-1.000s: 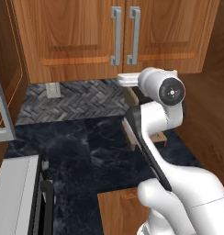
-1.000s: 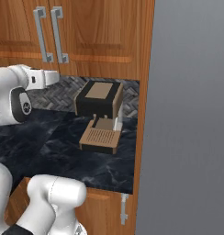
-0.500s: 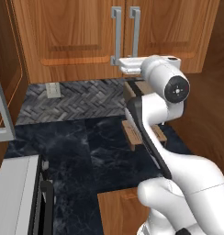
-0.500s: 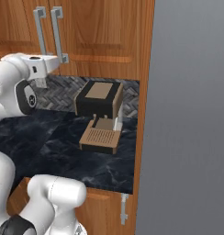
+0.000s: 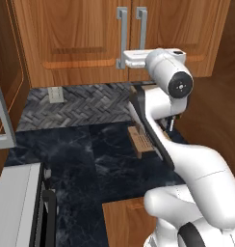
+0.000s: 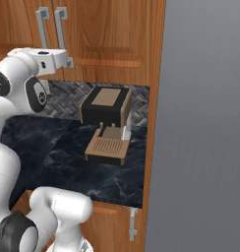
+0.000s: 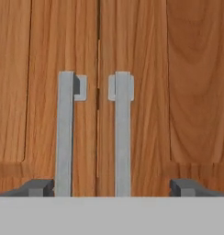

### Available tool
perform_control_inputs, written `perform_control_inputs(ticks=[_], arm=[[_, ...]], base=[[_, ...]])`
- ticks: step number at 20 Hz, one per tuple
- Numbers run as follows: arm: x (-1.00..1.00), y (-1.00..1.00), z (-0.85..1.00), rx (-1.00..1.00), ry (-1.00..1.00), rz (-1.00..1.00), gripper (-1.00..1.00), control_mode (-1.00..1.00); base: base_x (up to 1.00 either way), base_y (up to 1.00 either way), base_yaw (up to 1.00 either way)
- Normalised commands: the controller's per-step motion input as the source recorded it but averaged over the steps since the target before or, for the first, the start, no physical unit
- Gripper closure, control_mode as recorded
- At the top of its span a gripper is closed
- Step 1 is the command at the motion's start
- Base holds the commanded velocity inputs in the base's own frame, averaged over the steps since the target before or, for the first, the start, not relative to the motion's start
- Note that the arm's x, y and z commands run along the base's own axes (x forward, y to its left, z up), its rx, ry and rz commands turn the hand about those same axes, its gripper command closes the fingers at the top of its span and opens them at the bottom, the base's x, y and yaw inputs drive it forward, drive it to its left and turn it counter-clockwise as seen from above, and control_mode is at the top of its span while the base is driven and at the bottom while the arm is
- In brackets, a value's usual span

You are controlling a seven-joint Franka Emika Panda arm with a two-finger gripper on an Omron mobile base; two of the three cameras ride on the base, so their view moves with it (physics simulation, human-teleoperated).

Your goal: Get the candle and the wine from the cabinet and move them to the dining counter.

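The cabinet (image 5: 66, 38) is a brown wooden wall unit with both panelled doors closed, so the candle and the wine are hidden. My gripper (image 5: 120, 61) is held level at the bottom ends of the two grey bar handles (image 5: 122, 29), close to the doors; it also shows from the other side (image 6: 69, 61). In the hand view the gripper (image 7: 111, 188) is open, its dark fingertips (image 7: 38, 187) standing wide to either side of the left handle (image 7: 65, 133) and right handle (image 7: 123, 133). Nothing is between the jaws. The dining counter is out of view.
Below the cabinet lies a dark marble worktop (image 5: 90, 154) backed by herringbone tiles (image 5: 85, 101). A black and wood coffee machine (image 6: 106, 120) stands at its right end, beside a tall grey panel (image 6: 205, 123). A steel appliance (image 5: 13, 207) sits at the lower left.
The arm has lifted the hand from near the cabinet's bottom edge up to the lower ends of the cabinet handles and brought it closer to the doors. The jaws have stayed open.
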Motion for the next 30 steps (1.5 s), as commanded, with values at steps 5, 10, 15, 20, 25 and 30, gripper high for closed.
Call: perform_control_inputs(ticks=[5,10,15,20,25,30], arm=[[0.53,-0.16,0.03,0.0,0.0,0.0,-1.0,-1.0],[0.48,-0.07,0.01,0.0,0.0,0.0,-1.0,-1.0],[0.44,0.0,0.0,0.0,0.0,0.0,-1.0,-1.0],[0.42,0.0,0.0,0.0,0.0,0.0,-1.0,-1.0],[0.44,0.0,0.0,0.0,0.0,0.0,-1.0,-1.0],[0.5,0.1,-0.01,0.0,0.01,0.0,-1.0,-1.0]], base=[[0.0,0.0,0.0],[0.0,0.0,0.0],[0.0,0.0,0.0],[0.0,0.0,0.0],[0.0,0.0,0.0],[0.0,0.0,0.0]])
